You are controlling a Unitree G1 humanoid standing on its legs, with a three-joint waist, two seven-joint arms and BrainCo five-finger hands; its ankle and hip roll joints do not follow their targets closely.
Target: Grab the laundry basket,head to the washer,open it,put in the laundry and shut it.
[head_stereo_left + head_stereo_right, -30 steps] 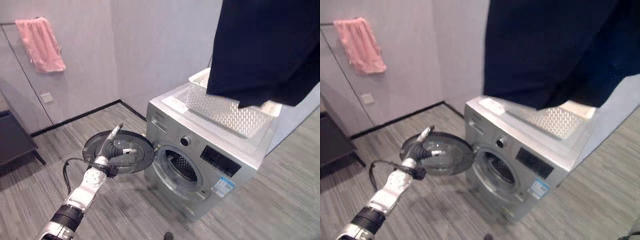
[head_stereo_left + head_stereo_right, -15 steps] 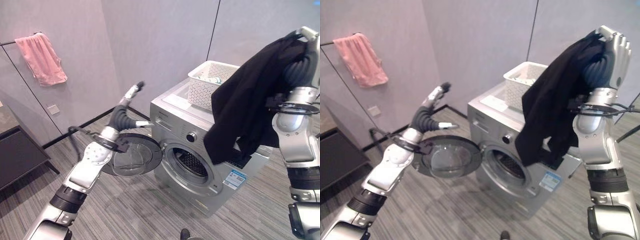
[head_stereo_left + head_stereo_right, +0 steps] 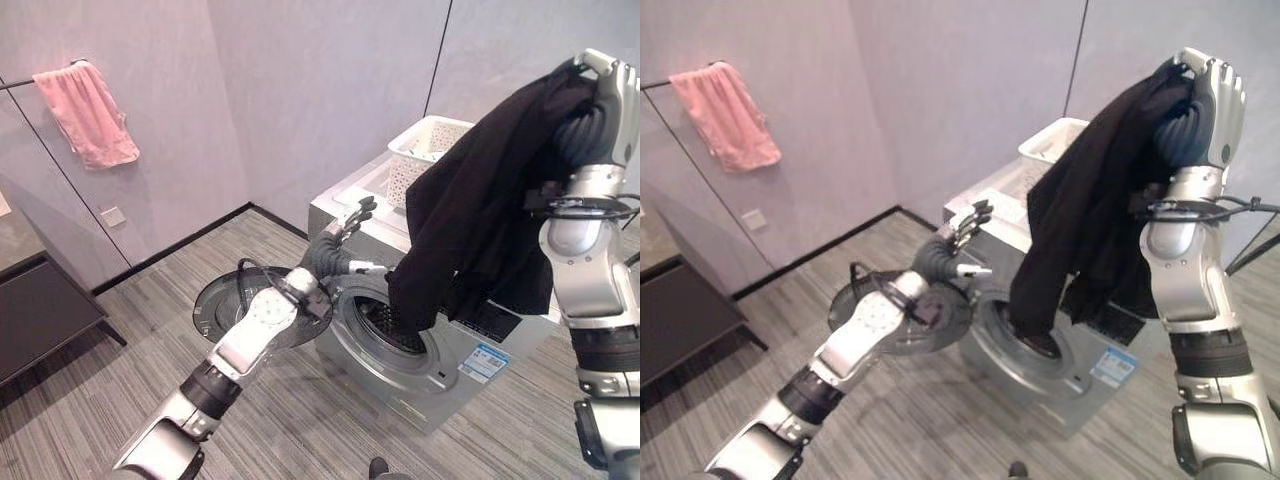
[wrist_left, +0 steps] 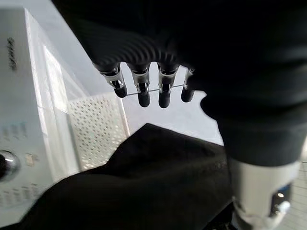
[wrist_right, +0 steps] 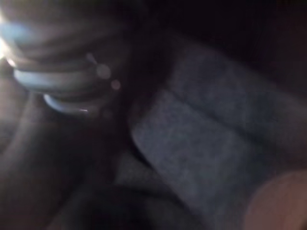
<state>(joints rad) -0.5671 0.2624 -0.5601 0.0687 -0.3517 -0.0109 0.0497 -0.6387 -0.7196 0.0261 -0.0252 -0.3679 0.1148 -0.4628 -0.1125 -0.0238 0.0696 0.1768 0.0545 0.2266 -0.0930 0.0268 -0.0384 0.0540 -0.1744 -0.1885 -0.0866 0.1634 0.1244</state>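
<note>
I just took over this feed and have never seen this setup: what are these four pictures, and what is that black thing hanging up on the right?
You are looking at a two-armed humanoid robot at a silver washing machine. The two wide pictures come from its head camera, looking down; the two close-ups come from cameras on its wrists. The round washer door stands open. A white laundry basket sits on top of the machine. The black thing is a dark garment, gripped by the raised right hand and hanging in front of the drum opening. The left hand, fingers straight, reaches toward the cloth. The right wrist picture is just dark cloth up close. A pink towel hangs on the wall.
</note>
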